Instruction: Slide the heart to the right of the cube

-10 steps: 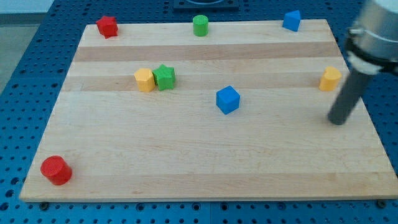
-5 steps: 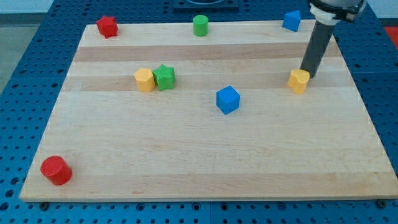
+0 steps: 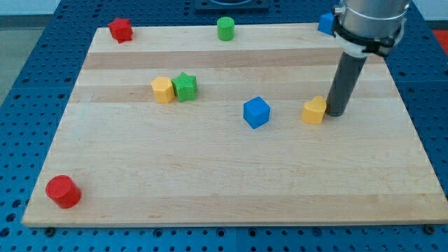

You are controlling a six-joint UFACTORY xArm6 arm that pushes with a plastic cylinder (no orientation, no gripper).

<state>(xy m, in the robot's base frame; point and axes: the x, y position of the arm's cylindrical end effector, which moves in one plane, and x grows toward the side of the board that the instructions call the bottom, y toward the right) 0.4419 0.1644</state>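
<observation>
A yellow heart block (image 3: 314, 110) lies right of centre on the wooden board (image 3: 231, 182). My tip (image 3: 334, 113) touches its right side. A blue cube (image 3: 256, 112) sits near the centre, to the view's left of the heart, with a gap between them. The rod rises from the tip toward the view's top right.
A yellow hexagonal block (image 3: 162, 90) touches a green star (image 3: 185, 86) at left of centre. A red star (image 3: 120, 29) is at the top left, a green cylinder (image 3: 225, 29) at the top middle, a blue block (image 3: 325, 22) at the top right, and a red cylinder (image 3: 63, 191) at the bottom left.
My tip came round the heart's right side and pushed it toward the view's left and bottom, from the board's right edge to near the blue cube.
</observation>
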